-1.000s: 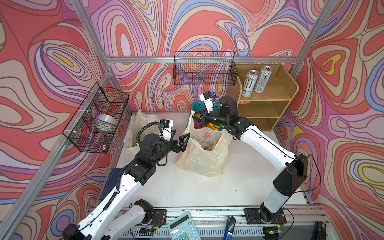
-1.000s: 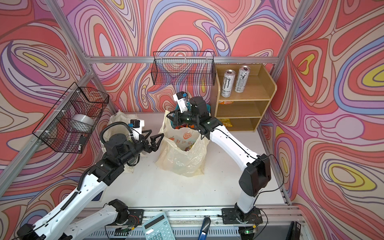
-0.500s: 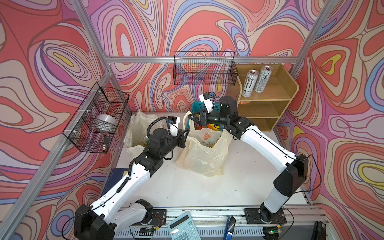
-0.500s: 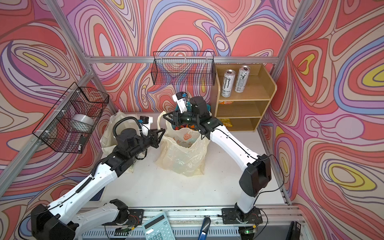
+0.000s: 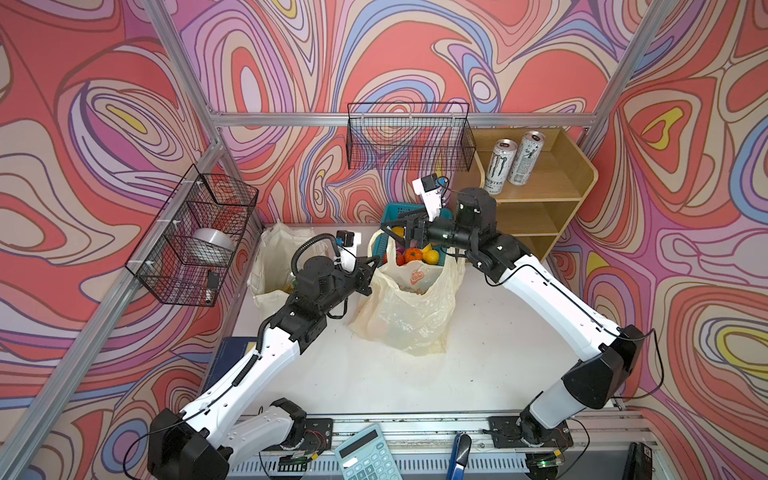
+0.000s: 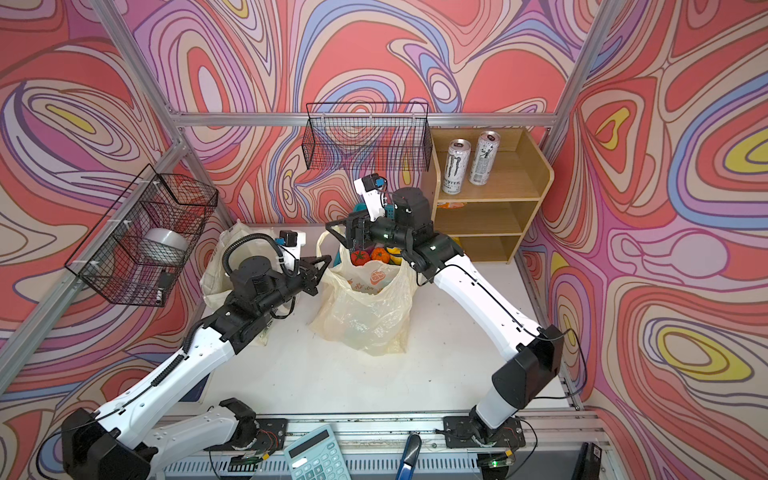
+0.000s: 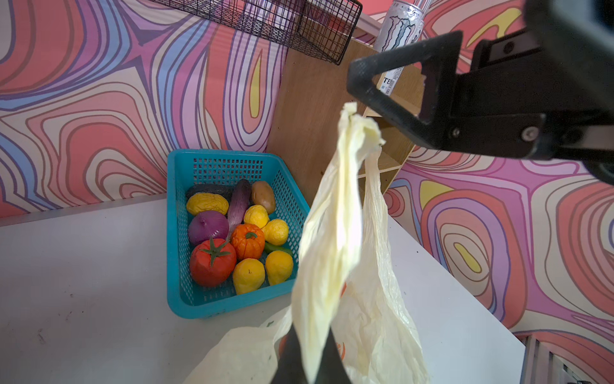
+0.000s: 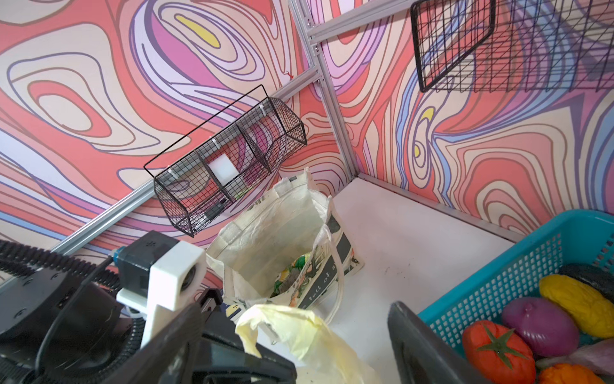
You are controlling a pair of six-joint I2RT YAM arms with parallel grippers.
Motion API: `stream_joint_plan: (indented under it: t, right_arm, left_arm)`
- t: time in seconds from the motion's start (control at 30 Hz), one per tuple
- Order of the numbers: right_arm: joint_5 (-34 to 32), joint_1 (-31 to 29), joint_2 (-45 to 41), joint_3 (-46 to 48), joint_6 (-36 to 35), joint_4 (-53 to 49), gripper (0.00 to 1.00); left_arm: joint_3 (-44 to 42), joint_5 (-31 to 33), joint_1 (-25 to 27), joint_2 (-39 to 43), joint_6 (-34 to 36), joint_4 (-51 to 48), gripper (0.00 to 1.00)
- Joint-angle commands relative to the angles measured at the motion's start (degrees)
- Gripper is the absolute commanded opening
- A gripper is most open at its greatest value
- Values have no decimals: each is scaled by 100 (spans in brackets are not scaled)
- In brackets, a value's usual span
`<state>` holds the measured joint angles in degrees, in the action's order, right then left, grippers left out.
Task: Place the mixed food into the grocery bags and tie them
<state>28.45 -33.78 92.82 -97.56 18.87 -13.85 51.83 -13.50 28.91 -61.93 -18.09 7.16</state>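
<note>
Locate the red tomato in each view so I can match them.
Top view: red tomato just beyond the plastic bag's rim, centre.
Top view: red tomato, same spot.
Left wrist: red tomato in the teal basket, beside the purple onion.
Right wrist: red tomato beside the same onion.
Shared landmark: the teal basket.

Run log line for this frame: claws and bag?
left claw: shut on plastic bag handle | right claw: open beside handle top | toy produce: in teal basket
</note>
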Motion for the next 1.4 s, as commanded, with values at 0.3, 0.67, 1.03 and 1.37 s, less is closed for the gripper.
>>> stream_joint_plan:
  t: [0.3, 0.67, 1.03, 1.37]
  right_arm:
    - [85, -187, 374, 72, 610, 425, 66]
    - [257, -182, 531, -245, 657, 379, 0]
    - [801, -188, 629, -769, 607, 325, 0]
    - [1149, -83, 264, -624, -159, -264, 0]
  left_arm:
    - [204, -88, 26, 43, 0, 163, 0]
    - [145, -291, 27, -141, -166, 321, 0]
    - [55, -500, 247, -651, -383, 555, 11]
    - [57, 203, 162, 544, 709, -528, 82]
